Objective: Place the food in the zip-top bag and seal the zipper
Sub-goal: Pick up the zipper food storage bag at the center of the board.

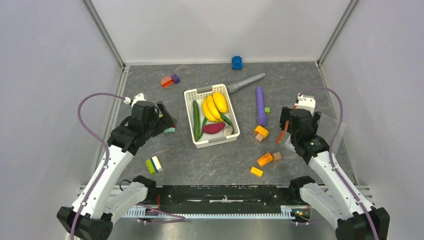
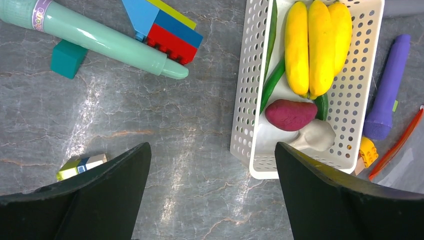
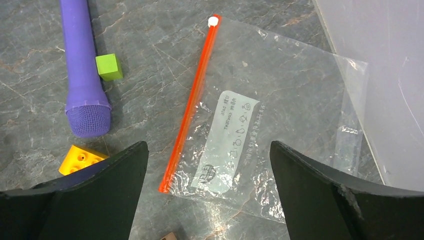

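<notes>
The food lies in a white slotted basket (image 1: pixel 191 99) (image 2: pixel 242 90) at mid-table: yellow bananas (image 1: pixel 215 105) (image 2: pixel 315 42), slim green cucumbers (image 1: pixel 196 120) (image 2: pixel 272 82), a purple-red sweet potato (image 1: pixel 214 128) (image 2: pixel 290 114) and a whitish piece (image 2: pixel 315 136). The clear zip-top bag (image 3: pixel 280 125) lies flat at the right, mostly hidden under the right arm in the top view. Its orange-red zipper (image 3: pixel 192 100) (image 1: pixel 283 134) runs along the left edge with a white slider (image 3: pixel 213 21) at the far end. My left gripper (image 1: pixel 167 121) (image 2: pixel 212 150) hovers open left of the basket. My right gripper (image 3: pixel 209 146) hovers open over the bag, holding nothing.
A long purple cylinder (image 1: pixel 261 105) (image 3: pixel 82 65) and a green cube (image 3: pixel 109 67) lie between basket and bag. Orange and yellow blocks (image 1: pixel 264 159) sit near the front right. A mint marker (image 2: pixel 100 37), teal cube (image 2: pixel 67 58) and coloured bricks (image 2: pixel 162 30) lie left of the basket.
</notes>
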You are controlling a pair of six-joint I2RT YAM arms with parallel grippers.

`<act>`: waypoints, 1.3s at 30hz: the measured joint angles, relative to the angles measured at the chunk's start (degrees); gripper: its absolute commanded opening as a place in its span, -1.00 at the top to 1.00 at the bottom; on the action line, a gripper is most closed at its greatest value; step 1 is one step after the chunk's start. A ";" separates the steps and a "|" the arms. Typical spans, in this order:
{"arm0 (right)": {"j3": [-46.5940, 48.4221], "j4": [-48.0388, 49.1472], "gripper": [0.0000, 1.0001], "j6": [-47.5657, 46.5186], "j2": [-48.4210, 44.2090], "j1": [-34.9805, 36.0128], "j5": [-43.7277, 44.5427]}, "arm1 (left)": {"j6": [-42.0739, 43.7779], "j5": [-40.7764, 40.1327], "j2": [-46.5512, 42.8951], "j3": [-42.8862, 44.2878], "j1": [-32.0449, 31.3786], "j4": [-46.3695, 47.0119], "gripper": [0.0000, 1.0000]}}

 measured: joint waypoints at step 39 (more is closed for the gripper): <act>7.69 6.78 -0.36 6.27 40.37 -15.30 -13.66 | 0.42 6.49 7.39 -5.86 0.00 15.34 -0.99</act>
